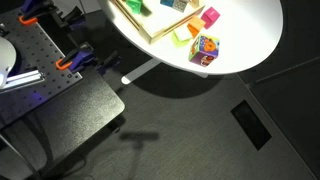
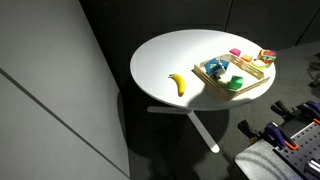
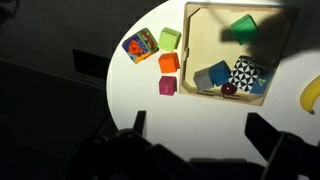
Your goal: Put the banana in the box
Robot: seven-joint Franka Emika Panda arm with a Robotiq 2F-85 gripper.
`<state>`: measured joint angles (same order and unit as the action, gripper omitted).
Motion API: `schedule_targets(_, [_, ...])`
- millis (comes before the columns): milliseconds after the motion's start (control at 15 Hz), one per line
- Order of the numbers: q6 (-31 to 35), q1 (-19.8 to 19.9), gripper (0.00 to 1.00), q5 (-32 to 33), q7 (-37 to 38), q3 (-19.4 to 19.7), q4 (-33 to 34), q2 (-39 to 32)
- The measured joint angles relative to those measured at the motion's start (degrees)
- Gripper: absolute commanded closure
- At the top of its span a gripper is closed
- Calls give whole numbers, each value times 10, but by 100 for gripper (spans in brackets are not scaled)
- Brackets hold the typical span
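The banana (image 2: 179, 84) lies on the white round table, apart from the box and on its open side. In the wrist view a good part of it shows at the right edge (image 3: 312, 95). The box (image 2: 250, 73) has a tan rim and holds several toys; it also shows in the wrist view (image 3: 205, 40) and at the top of an exterior view (image 1: 135, 25). My gripper (image 3: 200, 130) is open and empty, high above the table edge, near the box's corner and well away from the banana. It does not show in either exterior view.
Outside the box lie a multicoloured cube (image 3: 140, 46), a lime-green block (image 3: 169, 39), an orange block (image 3: 168, 63) and a pink block (image 3: 167, 86). Inside are a green block (image 3: 243, 26) and a blue block (image 3: 213, 75). The table edge (image 3: 120, 110) drops to dark floor.
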<state>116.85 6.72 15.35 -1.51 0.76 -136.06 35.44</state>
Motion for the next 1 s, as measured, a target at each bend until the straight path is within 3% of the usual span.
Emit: schedule_targets(1000, [1, -10, 0, -6, 1, 0, 0, -16])
